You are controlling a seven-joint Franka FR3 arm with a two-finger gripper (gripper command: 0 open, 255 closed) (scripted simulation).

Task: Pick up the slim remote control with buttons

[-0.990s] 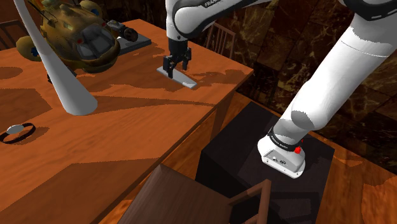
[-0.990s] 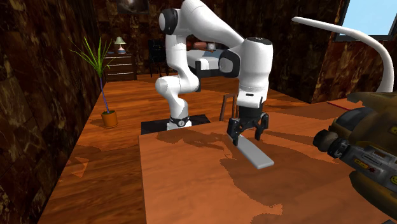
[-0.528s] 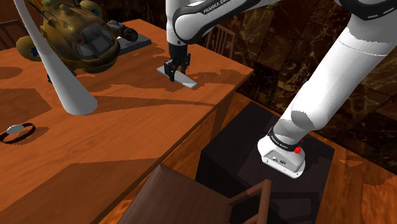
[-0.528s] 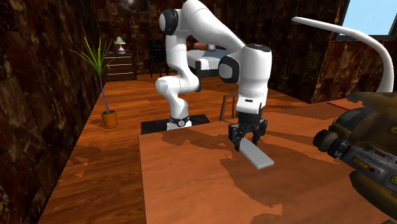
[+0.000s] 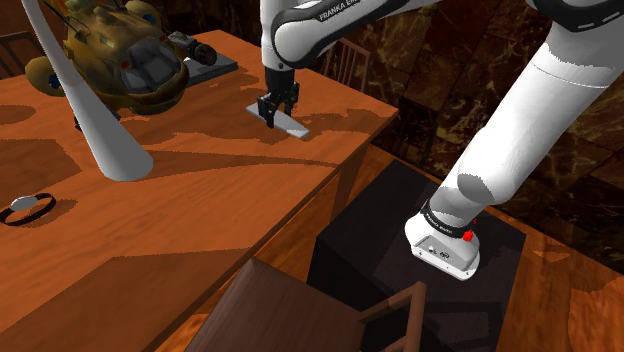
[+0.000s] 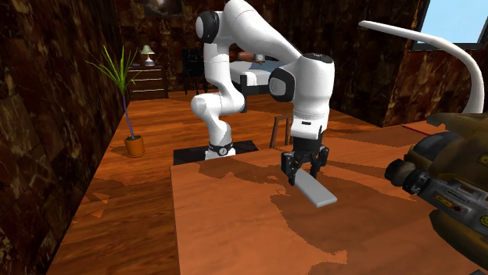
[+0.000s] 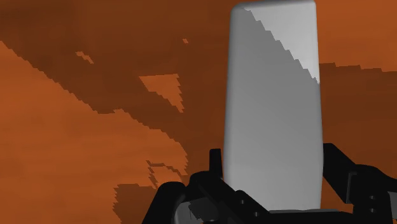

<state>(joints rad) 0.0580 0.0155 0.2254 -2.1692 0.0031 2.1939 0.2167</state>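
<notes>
1. Between the gripper's (image 7: 272, 167) two black fingers (image 7: 337, 167) sits the middle of the remote (image 7: 272, 95), a plain grey slab. Its long side runs straight out from the fingertips.
2. Fingers sit tight on it, one against each long edge, pinching the remote across its width, going by the wrist view.
3. Most of the remote's length sticks out on both sides of the fingers, with just the middle between them.
4. Remote (image 5: 288, 121) lies flat on the reddish-brown wooden table (image 5: 200, 190), near the table edge that faces the black stand (image 5: 365, 250). Gripper (image 5: 276, 110) points straight down onto it.
5. Second exterior view: gripper (image 6: 304, 170) is low on the table (image 6: 235, 226). Remote (image 6: 314, 191) reaches out from between the fingers toward that view's lower right.
6. Well apart from the fingers on the same table are an olive toy helicopter (image 5: 120, 55), a tall white curved cone (image 5: 105, 135) and a small black band (image 5: 27, 208).
7. Off the table, far behind the fingers, a potted plant (image 6: 125, 86) stands on the wooden floor.
</notes>
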